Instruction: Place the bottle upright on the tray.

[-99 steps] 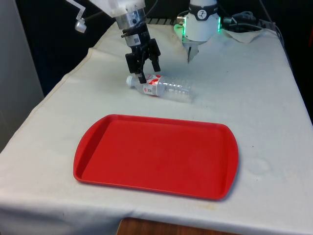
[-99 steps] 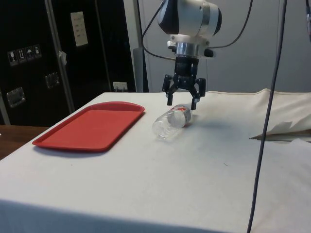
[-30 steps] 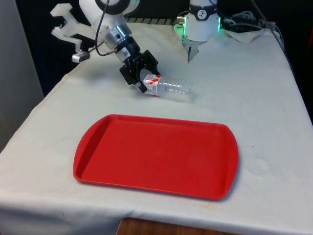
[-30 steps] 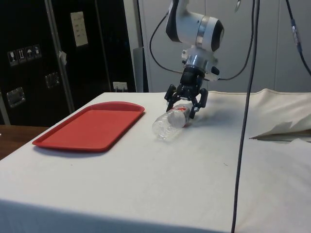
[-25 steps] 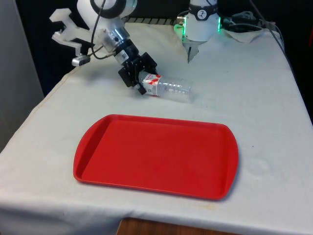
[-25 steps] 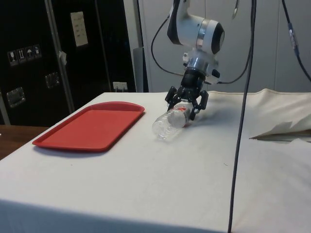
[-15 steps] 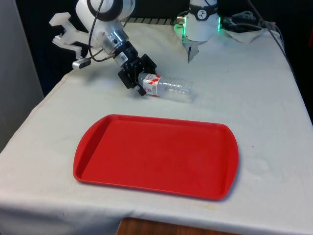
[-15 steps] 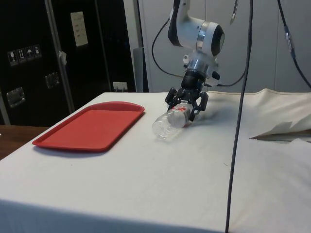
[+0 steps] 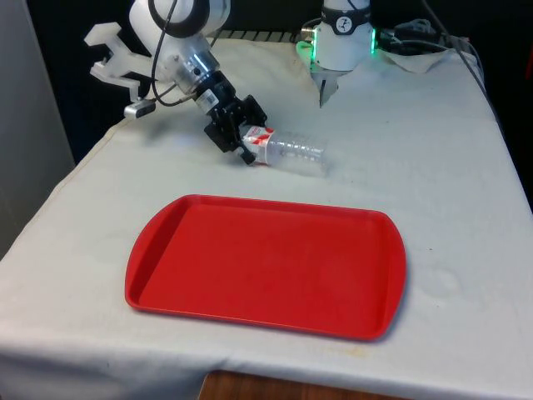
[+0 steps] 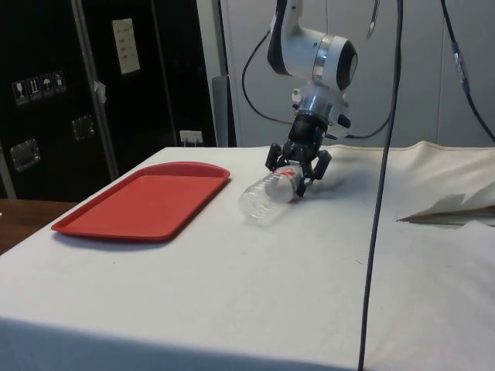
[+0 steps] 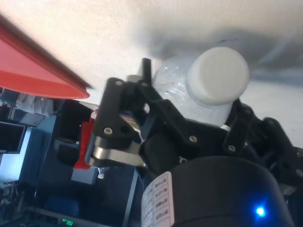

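A clear plastic bottle [image 9: 290,152] with a red-and-white label lies on its side on the white cloth, beyond the tray's far edge. Its white cap [image 11: 218,74] points toward the front view's left. My gripper [image 9: 242,137], tilted steeply, is closing around the bottle's neck end, a finger on either side. In the side view the bottle [image 10: 264,199] slants down from the gripper [image 10: 298,171] toward the tray. The red tray [image 9: 266,258] lies flat with nothing on it, nearer the front edge. In the wrist view the gripper [image 11: 194,101] is closing around the bottle with the tray's corner [image 11: 28,71] beyond.
A second arm with green lights hangs at the table's far end. Crumpled white cloth [image 9: 425,52] lies at the far right of the front view. A dark cable [image 10: 380,193] hangs down in the side view. The table's edge runs close behind the gripper.
The gripper tilted over, came down to the bottle's neck and is closing around it. The bottle's base has shifted slightly toward the tray.
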`<act>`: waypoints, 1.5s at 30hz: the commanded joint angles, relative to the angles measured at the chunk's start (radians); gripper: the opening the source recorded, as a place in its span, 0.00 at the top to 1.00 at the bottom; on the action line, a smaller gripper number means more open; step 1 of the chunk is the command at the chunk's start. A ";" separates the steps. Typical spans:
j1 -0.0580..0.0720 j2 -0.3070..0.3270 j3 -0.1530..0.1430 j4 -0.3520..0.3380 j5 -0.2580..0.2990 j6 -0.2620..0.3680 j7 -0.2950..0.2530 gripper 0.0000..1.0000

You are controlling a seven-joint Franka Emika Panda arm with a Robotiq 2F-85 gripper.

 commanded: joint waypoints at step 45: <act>0.030 -0.200 -0.033 -0.026 -0.193 -0.012 0.146 1.00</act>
